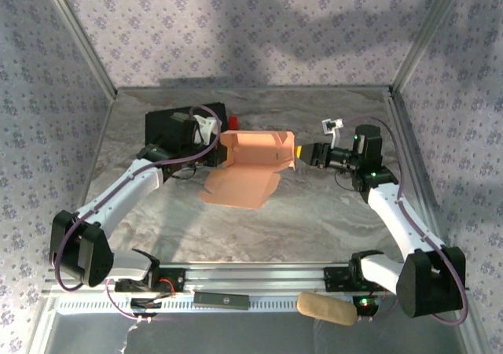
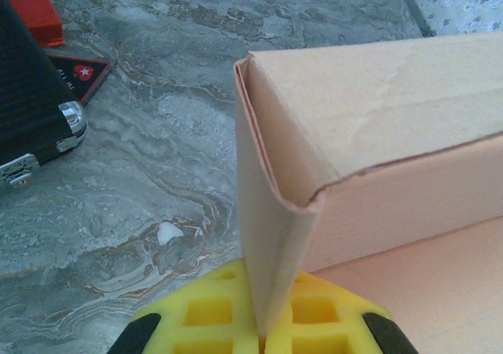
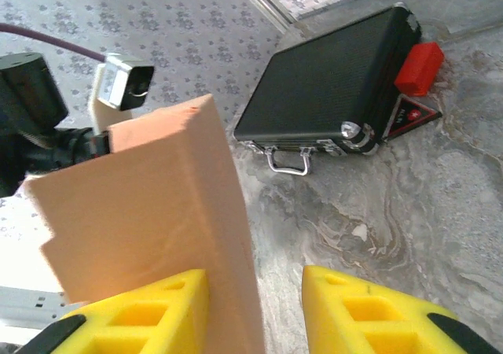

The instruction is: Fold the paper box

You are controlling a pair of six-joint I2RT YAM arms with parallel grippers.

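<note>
The paper box (image 1: 255,151) is salmon-orange cardboard, partly raised into a box shape in the middle of the table, with a flat flap (image 1: 236,187) lying in front of it. My left gripper (image 1: 221,148) holds its left end. In the left wrist view the yellow fingers (image 2: 212,322) are shut on a thin upright panel of the box (image 2: 271,236). My right gripper (image 1: 302,154) is at the box's right end. In the right wrist view a box wall (image 3: 157,212) stands against the left finger (image 3: 141,315), and a gap separates it from the right finger (image 3: 369,307), so the jaws are open.
A black case (image 1: 177,128) lies behind the left gripper, with a small red block (image 1: 233,122) beside it. On the near rail lie a tan oblong pad (image 1: 326,308) and a small dark bar (image 1: 222,298). Patterned walls enclose the marble tabletop.
</note>
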